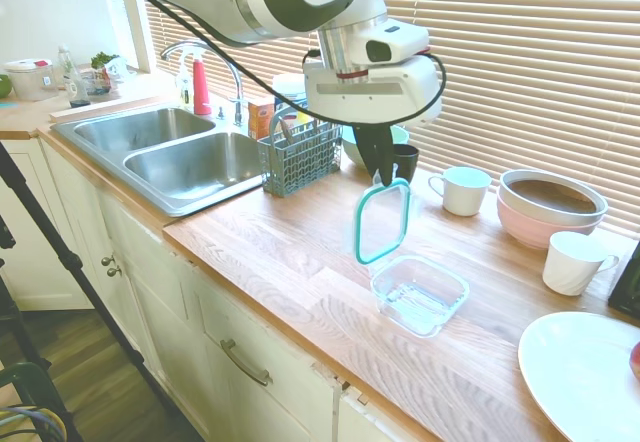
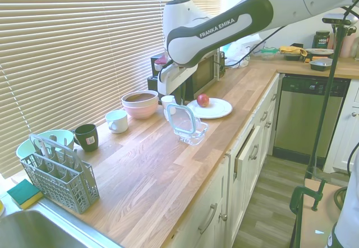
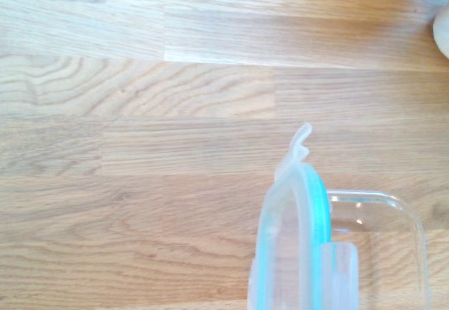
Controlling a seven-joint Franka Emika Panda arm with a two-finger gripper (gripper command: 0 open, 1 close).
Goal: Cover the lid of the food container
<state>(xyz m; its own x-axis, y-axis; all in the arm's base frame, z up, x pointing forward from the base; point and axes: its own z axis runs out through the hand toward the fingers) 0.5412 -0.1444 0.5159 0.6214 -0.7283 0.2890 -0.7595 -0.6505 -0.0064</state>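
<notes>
The clear square lid with its teal rim hangs on edge from my gripper, which is shut on its top edge. Its lower edge sits just above the near-left rim of the food container, a shallow clear square box on the wooden counter. From the other side, the lid stands tilted over the container, below the gripper. The wrist view has the lid edge-on, with the container's rim behind it.
A pink bowl and white cups stand behind the container, along with a black mug. A white plate lies to the right. A grey cutlery basket stands beside the sink.
</notes>
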